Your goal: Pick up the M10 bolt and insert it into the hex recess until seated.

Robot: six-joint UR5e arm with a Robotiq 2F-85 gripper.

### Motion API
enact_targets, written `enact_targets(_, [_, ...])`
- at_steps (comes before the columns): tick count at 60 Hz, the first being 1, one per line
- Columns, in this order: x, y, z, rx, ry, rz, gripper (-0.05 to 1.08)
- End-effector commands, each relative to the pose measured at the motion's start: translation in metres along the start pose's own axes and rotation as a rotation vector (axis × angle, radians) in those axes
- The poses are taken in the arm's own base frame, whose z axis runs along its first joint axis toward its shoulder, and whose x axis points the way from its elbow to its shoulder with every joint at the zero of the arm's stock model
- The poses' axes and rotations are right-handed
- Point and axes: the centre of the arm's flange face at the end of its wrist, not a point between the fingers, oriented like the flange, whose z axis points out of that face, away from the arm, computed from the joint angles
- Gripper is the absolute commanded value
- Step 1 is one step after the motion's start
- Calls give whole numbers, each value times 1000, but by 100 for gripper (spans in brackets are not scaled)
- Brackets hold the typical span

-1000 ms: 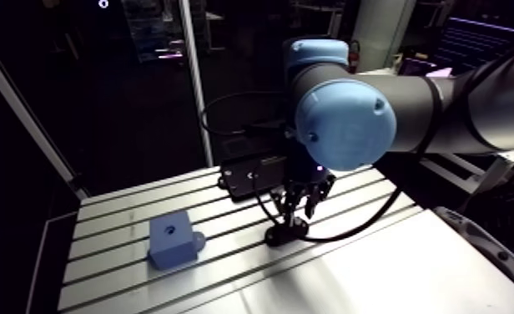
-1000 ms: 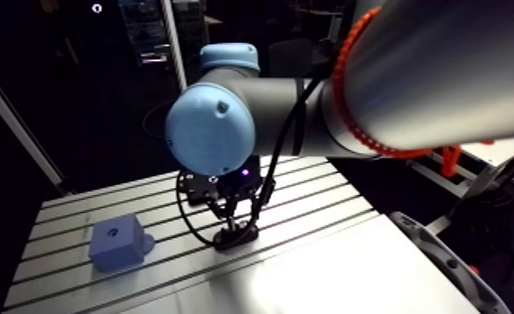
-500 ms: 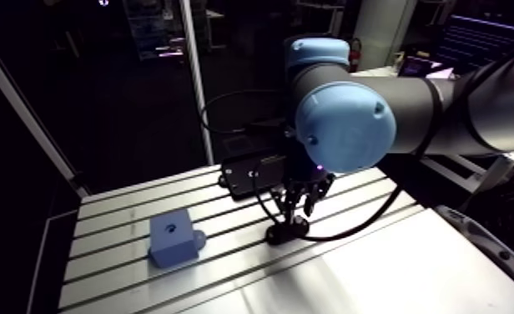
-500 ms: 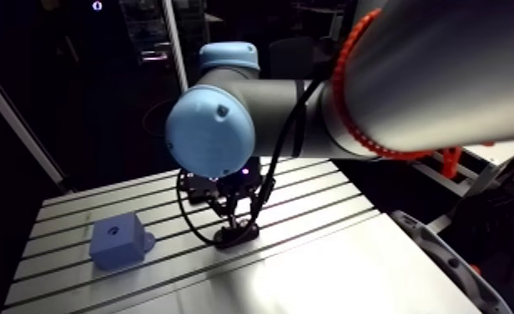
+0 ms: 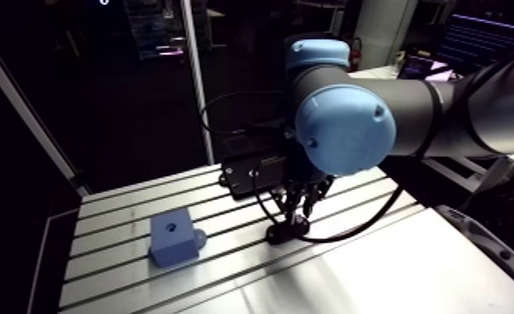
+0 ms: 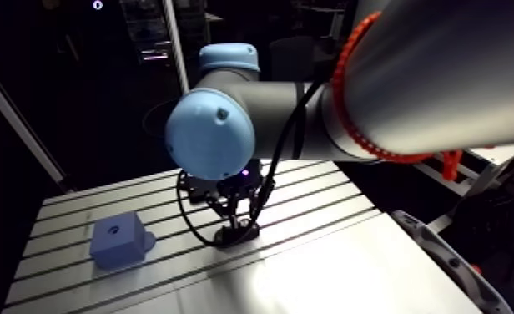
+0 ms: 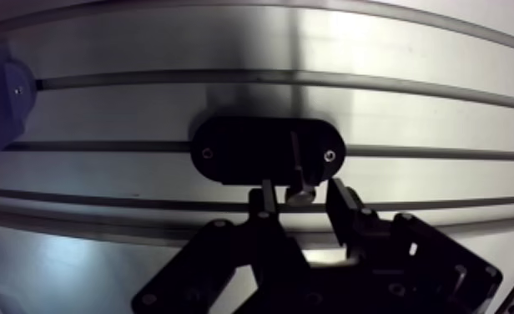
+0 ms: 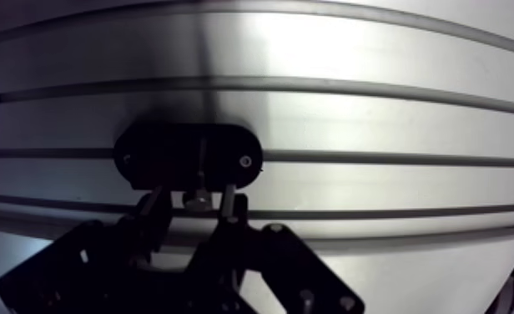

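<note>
Brushed aluminium table [image 7: 394, 50], matt black plastic holder [image 7: 244, 150], shiny metal bolt [image 7: 297, 167]

One bolt [image 7: 298, 167] is standing upright in one black oval holder [image 7: 231, 150], and two small screws [image 7: 330, 155] are showing in that holder, one toward each end. One blue block [image 5: 172, 240] is standing on the single slotted table [image 5: 118, 209], with one round hole [image 5: 171, 226] showing in its top face, and what is probably one short stub is sticking out of its side. One gripper [image 7: 301, 192] is reaching in, showing two fingers [image 7: 265, 200].
</note>
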Motion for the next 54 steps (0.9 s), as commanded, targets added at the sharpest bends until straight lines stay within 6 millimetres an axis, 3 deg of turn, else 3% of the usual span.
enact_targets(1, [0,0,0,2,0,0,56])
enact_targets(54, [-2,-1,3,4,-4,0,62])
